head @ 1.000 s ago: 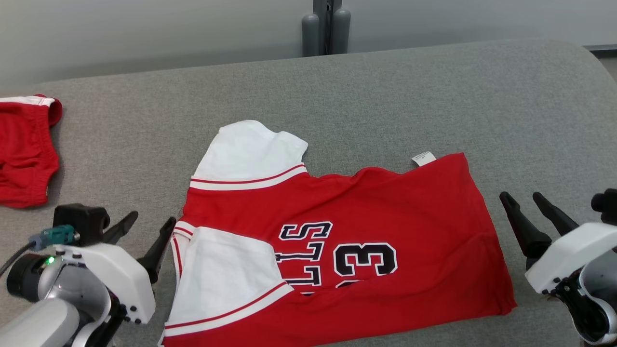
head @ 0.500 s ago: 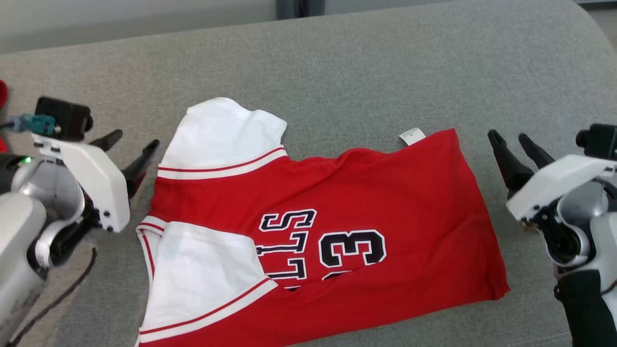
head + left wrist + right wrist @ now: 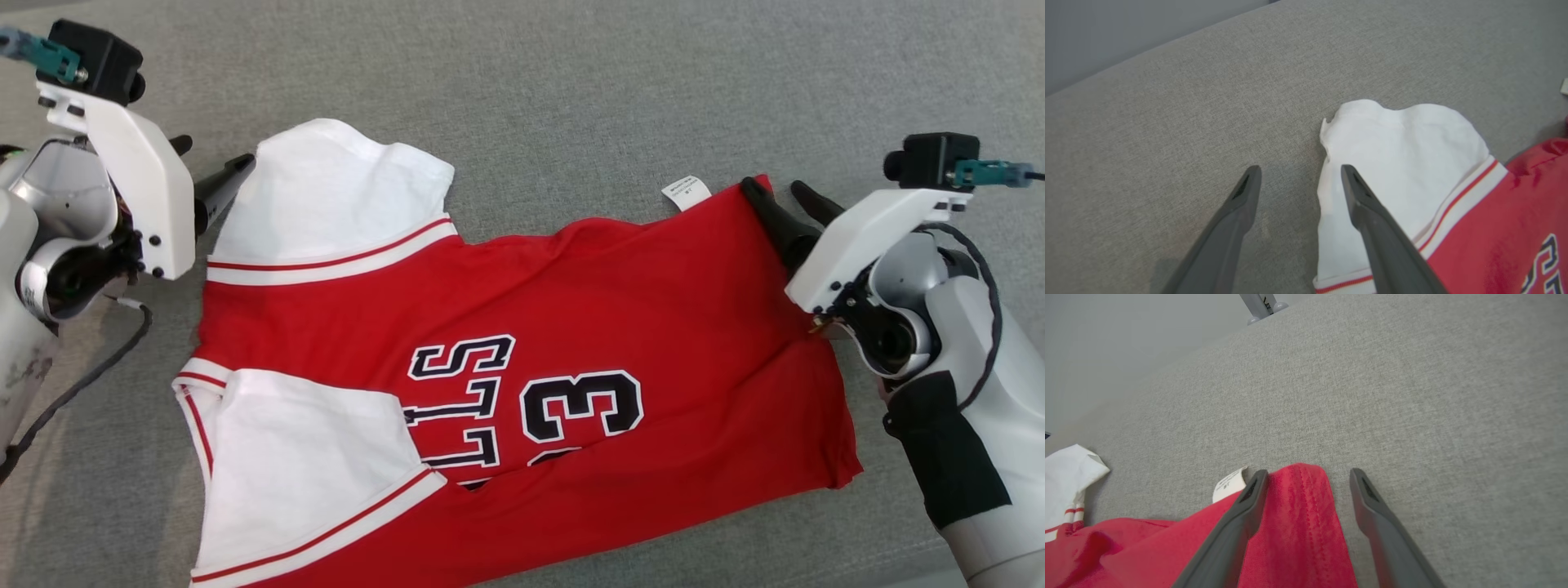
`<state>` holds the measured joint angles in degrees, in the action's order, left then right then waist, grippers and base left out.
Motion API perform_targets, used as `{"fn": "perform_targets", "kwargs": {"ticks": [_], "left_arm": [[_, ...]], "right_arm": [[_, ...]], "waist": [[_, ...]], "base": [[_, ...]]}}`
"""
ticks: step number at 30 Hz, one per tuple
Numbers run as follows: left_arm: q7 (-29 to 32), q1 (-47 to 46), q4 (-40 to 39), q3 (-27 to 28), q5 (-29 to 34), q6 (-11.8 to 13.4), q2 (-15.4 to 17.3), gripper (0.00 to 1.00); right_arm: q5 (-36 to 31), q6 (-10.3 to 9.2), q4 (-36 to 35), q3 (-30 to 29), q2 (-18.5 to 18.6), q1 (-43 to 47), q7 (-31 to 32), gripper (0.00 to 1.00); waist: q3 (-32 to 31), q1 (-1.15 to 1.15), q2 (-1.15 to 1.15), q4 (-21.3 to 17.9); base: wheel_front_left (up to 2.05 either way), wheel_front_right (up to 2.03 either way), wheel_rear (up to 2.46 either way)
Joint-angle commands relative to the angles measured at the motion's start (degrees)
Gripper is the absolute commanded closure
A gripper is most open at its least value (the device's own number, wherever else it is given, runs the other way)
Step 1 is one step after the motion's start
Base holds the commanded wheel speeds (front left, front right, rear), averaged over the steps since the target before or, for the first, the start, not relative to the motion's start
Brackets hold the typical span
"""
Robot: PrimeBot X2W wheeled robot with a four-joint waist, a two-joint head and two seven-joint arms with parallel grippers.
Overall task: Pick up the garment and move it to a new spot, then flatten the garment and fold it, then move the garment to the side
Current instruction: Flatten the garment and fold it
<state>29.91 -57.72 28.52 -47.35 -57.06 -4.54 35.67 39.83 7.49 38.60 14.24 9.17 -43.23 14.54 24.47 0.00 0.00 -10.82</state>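
Note:
The garment [image 3: 571, 327] is a red jersey with white sleeves and dark lettering, lying spread on the grey cushion [image 3: 571, 98]. My left gripper [image 3: 214, 155] stands open at the far white sleeve [image 3: 326, 196]; in the left wrist view its right finger [image 3: 1372, 212] lies over the sleeve [image 3: 1404, 163] edge. My right gripper [image 3: 774, 186] is open at the far red hem corner beside the white label [image 3: 686, 192]. In the right wrist view the red corner [image 3: 1300, 506] sits between the open fingers of the right gripper [image 3: 1309, 473], and nothing is gripped.
Grey cushion stretches beyond the jersey in every view. A dark cable [image 3: 98, 359] hangs from my left arm over the cushion. A metal post base [image 3: 1261, 306] stands by the pale wall past the cushion's far edge.
The head camera has tilted down, so the whole picture shifted. Both grippers have moved forward, the left to the far white sleeve and the right to the far hem corner. Both stay open.

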Motion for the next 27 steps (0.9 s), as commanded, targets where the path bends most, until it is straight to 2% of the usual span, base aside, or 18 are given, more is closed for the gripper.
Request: {"fn": "perform_targets", "kwargs": {"ticks": [1,7,14,15,16,17,18,19,20,21,22,23,27], "left_arm": [[0.2,-1.1,0.5,0.0,-0.4,-0.5,-0.2,0.00],[2.3,-4.3,4.1,0.5,-3.5,-2.1,-2.2,0.00],[4.3,-6.7,8.4,-1.0,-3.6,-2.6,-3.4,0.00],[4.5,-7.0,8.9,-1.1,-3.7,-2.7,-3.5,0.00],[4.7,-7.1,9.5,-1.3,-3.7,-2.7,-3.6,0.00],[4.8,-7.3,10.0,-1.5,-3.8,-2.8,-3.8,0.00],[5.1,-7.4,10.4,-1.6,-4.0,-2.8,-3.9,0.00],[5.2,-7.7,10.6,-1.7,-4.1,-2.9,-4.0,0.00],[5.2,-7.8,10.9,-1.9,-4.2,-2.9,-4.2,0.03],[5.1,-7.9,11.1,-2.1,-4.3,-3.0,-4.3,0.40],[5.3,-8.0,11.4,-2.3,-4.6,-2.9,-4.4,0.63],[5.2,-8.2,11.5,-2.4,-4.8,-2.9,-4.6,1.00],[4.1,-8.6,10.8,-2.8,-5.7,-2.9,-4.8,1.00]], "right_arm": [[0.5,0.01,0.4,0.5,0.1,-0.9,0.1,0.00],[3.3,0.01,1.9,5.5,0.0,-2.8,0.4,0.00],[6.0,0.00,3.2,9.8,0.1,-3.9,-0.5,0.00],[6.4,0.00,3.5,10.3,0.1,-4.2,-0.6,0.09],[6.8,0.00,3.8,10.7,0.0,-4.4,-0.7,0.26],[7.1,0.01,4.1,11.2,0.0,-4.6,-1.0,0.49],[7.5,0.01,4.3,11.8,0.0,-4.7,-1.1,0.55],[7.8,0.01,4.5,12.2,-0.1,-4.9,-1.3,0.55],[8.1,0.01,4.7,12.6,0.0,-5.1,-1.5,0.68],[8.4,0.01,4.9,13.0,0.2,-5.3,-1.6,0.82],[8.8,0.00,5.0,13.4,0.3,-5.5,-1.8,0.87],[9.2,0.00,5.2,13.8,0.4,-5.7,-2.0,1.00],[10.4,0.00,5.4,14.9,1.1,-6.1,-4.1,1.00]], "waist": [[0.8,0.00,0.00,-0.6],[2.6,0.00,0.00,-2.1],[3.4,0.00,0.00,-3.3],[3.5,0.00,0.00,-3.4],[3.6,0.00,0.00,-3.5],[3.6,0.00,0.00,-3.6],[3.6,0.00,0.00,-3.7],[3.7,0.00,0.00,-3.7],[3.7,0.00,0.00,-3.7],[3.6,0.00,0.00,-3.7],[3.6,0.00,0.00,-3.7],[3.6,0.00,0.00,-3.7],[2.9,0.00,0.00,-3.4]], "base": [[0.00,0.00,0.00],[0.00,0.00,0.00],[0.00,0.00,0.00],[0.00,0.00,0.00],[0.00,0.00,0.00],[0.00,0.00,0.00],[0.00,0.00,0.00],[0.00,0.00,0.00],[0.00,0.00,0.00],[0.00,0.00,0.00],[0.00,0.00,0.00],[0.00,0.00,0.00],[0.00,0.00,0.00]]}}
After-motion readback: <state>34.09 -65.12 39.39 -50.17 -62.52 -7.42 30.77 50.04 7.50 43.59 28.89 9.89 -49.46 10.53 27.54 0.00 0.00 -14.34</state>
